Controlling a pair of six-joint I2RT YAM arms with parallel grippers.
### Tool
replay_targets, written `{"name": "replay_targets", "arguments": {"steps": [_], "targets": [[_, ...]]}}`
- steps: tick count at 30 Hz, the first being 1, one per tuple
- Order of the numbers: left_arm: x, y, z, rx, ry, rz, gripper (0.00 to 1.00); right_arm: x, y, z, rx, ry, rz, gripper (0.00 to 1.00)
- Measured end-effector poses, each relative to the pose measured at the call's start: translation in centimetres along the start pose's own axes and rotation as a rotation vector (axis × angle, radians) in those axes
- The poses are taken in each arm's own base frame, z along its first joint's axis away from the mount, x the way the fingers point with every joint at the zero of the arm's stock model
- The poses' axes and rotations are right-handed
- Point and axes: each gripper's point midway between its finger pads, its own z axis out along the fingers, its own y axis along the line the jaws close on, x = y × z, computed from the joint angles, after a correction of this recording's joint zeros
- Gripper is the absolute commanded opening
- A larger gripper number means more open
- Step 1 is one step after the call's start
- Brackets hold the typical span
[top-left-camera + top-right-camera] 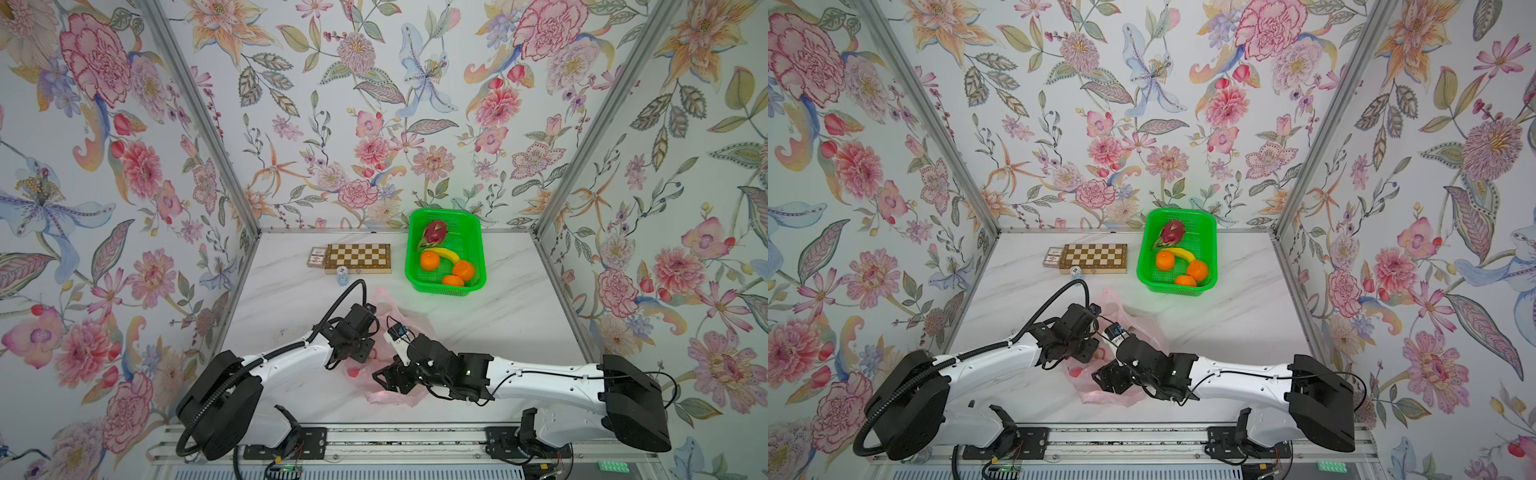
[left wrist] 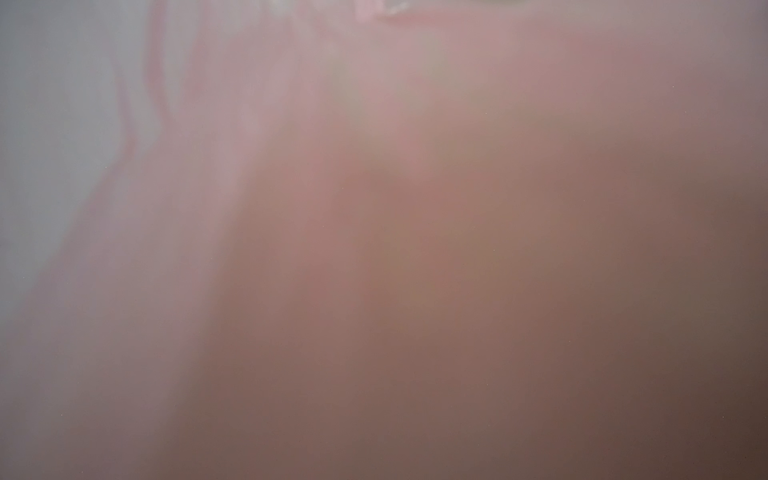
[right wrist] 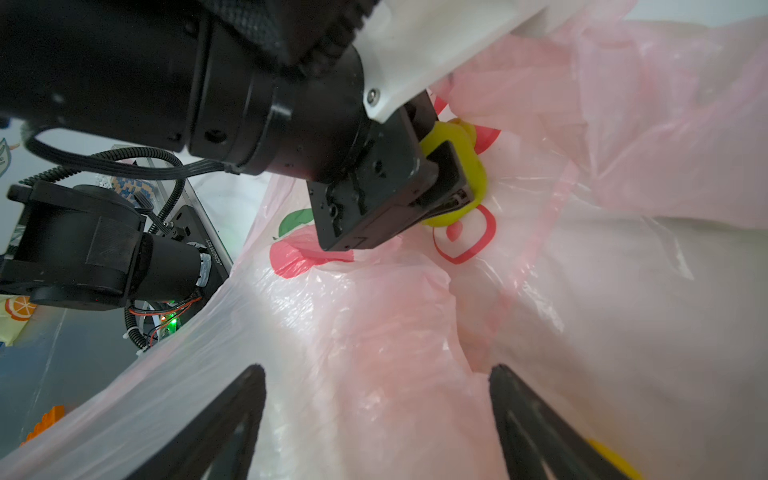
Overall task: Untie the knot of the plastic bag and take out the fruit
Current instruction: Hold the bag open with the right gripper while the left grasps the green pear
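1. Top views: the plastic bag (image 1: pixel 388 397) lies slumped at 6 o'clock on the worktop (image 1: pixel 519 324). My left hand (image 1: pixel 363 353) and right hand (image 1: pixel 384 378) are both pushed into it from either side. The green basket (image 1: pixel 409 249), at 1 o'clock from the bag, holds a dragon fruit (image 1: pixel 434 235), three oranges (image 1: pixel 430 261) and a banana (image 1: pixel 446 253). I can see no knot.
2. Left wrist view: only blurred pink film of the plastic bag (image 2: pixel 374 208) against the lens. This hand is hidden here.
3. Right wrist view: the right hand (image 3: pixel 376 368) has its fingers (image 3: pixel 241 415) spread wide, with bag film between them and nothing pinched. The left hand (image 3: pixel 455 183) pokes into the film beside a yellow piece (image 3: pixel 473 166). I can't tell whether that piece is fruit or part of the hand, but the jaws are parted.
4. My read: the untying looks done and I'm on taking out the fruit. Next I need one hand to hold the mouth wide, and I must find what remains inside before closing. The thin film could get pinched along with it.
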Motion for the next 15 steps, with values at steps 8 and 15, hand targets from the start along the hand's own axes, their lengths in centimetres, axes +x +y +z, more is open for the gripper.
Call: {"name": "replay_targets", "arguments": {"steps": [8,15], "targets": [[-0.3,-0.5,-0.5,0.033,-0.012,0.0,0.38,-3.4,-1.3,-2.3,0.016,-0.114,0.059,0.87],[-2.8,-1.0,-3.1,0.096,-0.143,-0.023,0.33,-6.3,-2.9,-4.6,0.05,-0.227,0.119,0.89]]}}
